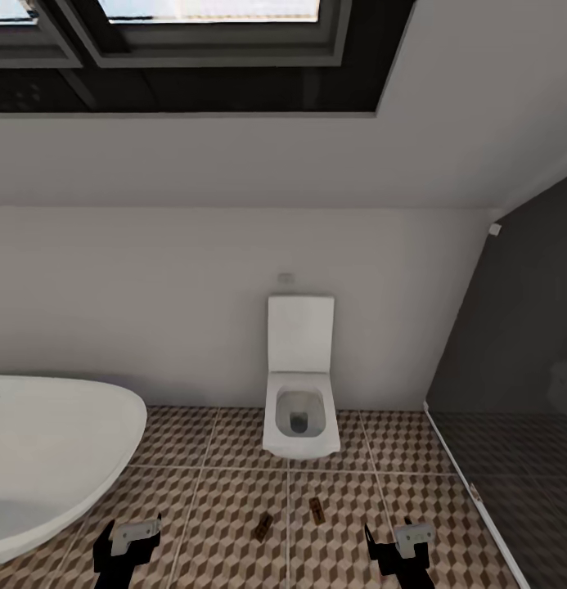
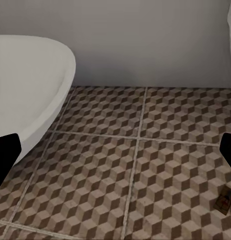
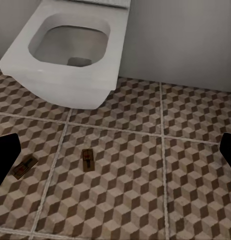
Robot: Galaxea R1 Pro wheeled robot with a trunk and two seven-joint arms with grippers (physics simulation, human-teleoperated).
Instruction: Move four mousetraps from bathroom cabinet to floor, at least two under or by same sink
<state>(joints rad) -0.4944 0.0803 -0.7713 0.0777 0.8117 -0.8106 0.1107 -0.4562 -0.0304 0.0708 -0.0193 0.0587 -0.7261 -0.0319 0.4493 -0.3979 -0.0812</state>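
Two mousetraps lie flat on the cube-patterned bathroom floor [image 1: 234,458] in front of the toilet: one tan board [image 1: 263,526] and another [image 1: 317,510] just right of it. The right wrist view has both, one [image 3: 87,160] nearer the bowl and one [image 3: 23,168] beside it. One mousetrap [image 2: 224,201] lies at the edge of the left wrist view. My left gripper [image 1: 128,544] [image 2: 120,147] is open and empty above the tiles by the bathtub. My right gripper [image 1: 402,550] [image 3: 118,150] is open and empty too, right of the traps. The cabinet and the sink are out of view.
A white oval bathtub [image 1: 46,450] [image 2: 25,85] takes up the left side. A square white toilet [image 1: 299,409] [image 3: 70,55] hangs on the back wall. A dark glass partition [image 1: 512,368] closes off the right. A window [image 1: 209,33] is overhead.
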